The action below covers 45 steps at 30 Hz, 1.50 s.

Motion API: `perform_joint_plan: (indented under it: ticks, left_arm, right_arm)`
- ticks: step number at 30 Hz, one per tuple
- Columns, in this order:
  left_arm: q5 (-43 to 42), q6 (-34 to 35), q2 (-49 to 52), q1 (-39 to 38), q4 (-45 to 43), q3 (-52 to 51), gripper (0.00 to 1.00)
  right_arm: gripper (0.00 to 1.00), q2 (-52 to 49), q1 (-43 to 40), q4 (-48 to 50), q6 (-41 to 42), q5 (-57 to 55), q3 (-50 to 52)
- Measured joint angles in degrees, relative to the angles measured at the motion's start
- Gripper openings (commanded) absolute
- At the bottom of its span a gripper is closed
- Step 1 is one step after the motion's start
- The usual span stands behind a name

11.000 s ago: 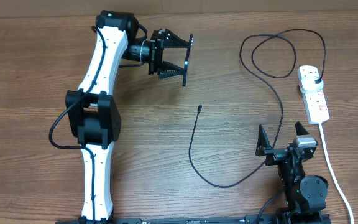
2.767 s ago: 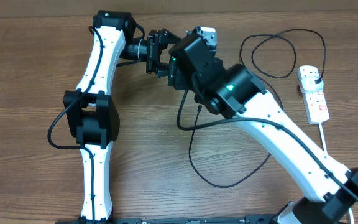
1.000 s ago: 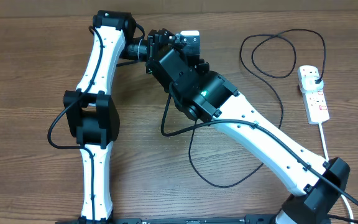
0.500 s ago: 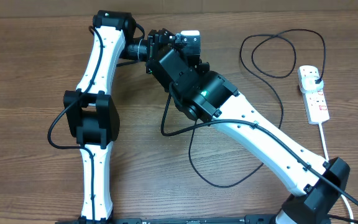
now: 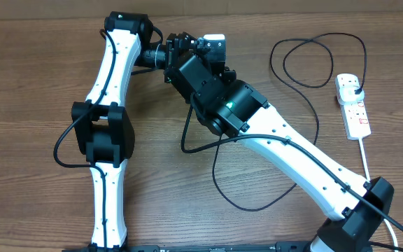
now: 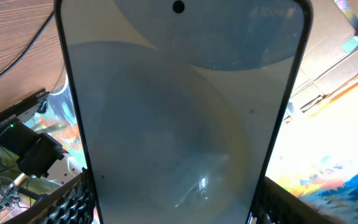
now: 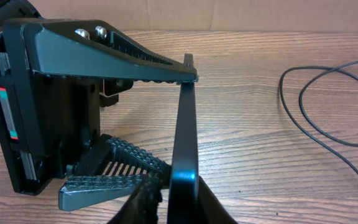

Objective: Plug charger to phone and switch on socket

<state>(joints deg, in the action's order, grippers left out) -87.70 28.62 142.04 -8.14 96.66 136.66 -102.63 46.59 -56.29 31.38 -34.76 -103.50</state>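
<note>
Bright, even light; the close-up phone [image 6: 179, 124] looks hazy, faintly glared.

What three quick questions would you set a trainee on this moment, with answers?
1. True or false: the slim dark-framed smartphone is lying beside the white elongated power strip.
2. Where is the black plug of the long thin black charger cable? A) in the power strip B) lying loose C) pushed into the smartphone.
3. Which end effector grips the smartphone?

Key
1. False: it is held up, far from the strip.
2. A.
3. The left end effector, with a finger on each side of it.
</note>
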Motion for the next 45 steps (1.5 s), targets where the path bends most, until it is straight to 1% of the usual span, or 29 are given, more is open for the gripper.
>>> perform_joint_plan:
  ticks: [4,12,16,18,19,20,29,34,37,38,39,40,42,43,45]
  left_arm:
    - [0.00,0.00,0.00,0.00,-0.02,0.00,0.71]
    - [-0.15,-0.02,0.00,0.26,0.00,0.00,0.72]
    - [-0.17,-0.02,0.00,0.26,0.00,0.00,0.78]
    - [-0.13,-0.02,0.00,0.26,0.00,0.00,0.87]
    - [-0.11,0.00,0.00,0.26,0.00,0.00,0.89]
    - [-0.15,0.07,0.00,0.26,-0.31,0.00,1.00]
    - [0.04,0.70,0.00,0.26,-11.19,0.13,1.00]
    - [5.84,0.85,0.00,0.26,-13.05,0.22,1.00]
    - [11.04,1.01,0.00,0.26,-13.11,0.22,0.86]
    - [13.20,0.90,0.00,0.26,-13.16,0.22,0.84]
    - [16.37,1.07,0.00,0.26,-13.18,0.22,0.84]
    - [18.73,1.05,0.00,0.26,-13.16,0.22,0.86]
    - [21.75,1.07,0.00,0.26,-13.16,0.22,0.95]
    - [23.04,1.20,0.00,0.26,-13.14,0.22,0.98]
    - [24.96,1.14,0.00,0.26,-13.16,0.22,0.99]
  right_arm:
    - [0.06,0.00,0.00,-0.35,0.17,-0.33,0.00]
    - [0.04,0.02,-0.07,-0.52,1.66,-0.66,0.00]
    - [0.04,0.02,-0.07,-0.52,1.88,-0.68,0.00]
    - [0.04,0.00,-0.07,-0.50,2.14,-0.66,0.00]
    - [0.04,0.00,-0.07,-0.50,2.69,-0.68,0.00]
    - [0.04,0.00,-0.07,-0.48,3.32,-0.59,0.00]
    - [0.04,-0.04,-0.85,-0.09,11.56,0.00,0.00]
    - [0.04,-0.02,-2.43,-0.33,17.11,1.18,0.00]
    - [0.04,0.17,-4.39,-0.33,20.90,1.53,0.00]
    - [0.04,0.26,-5.14,-0.33,22.03,1.55,0.00]
    - [0.04,0.48,-6.56,-0.33,24.15,1.53,0.00]
    - [0.04,0.57,-7.28,-0.33,25.55,1.49,0.00]
    - [0.04,0.79,-8.76,-0.79,29.22,1.60,0.00]
    - [0.04,0.81,-9.27,-1.18,30.86,1.81,0.00]
    - [0.04,0.94,-10.54,-1.75,35.23,3.06,0.00]
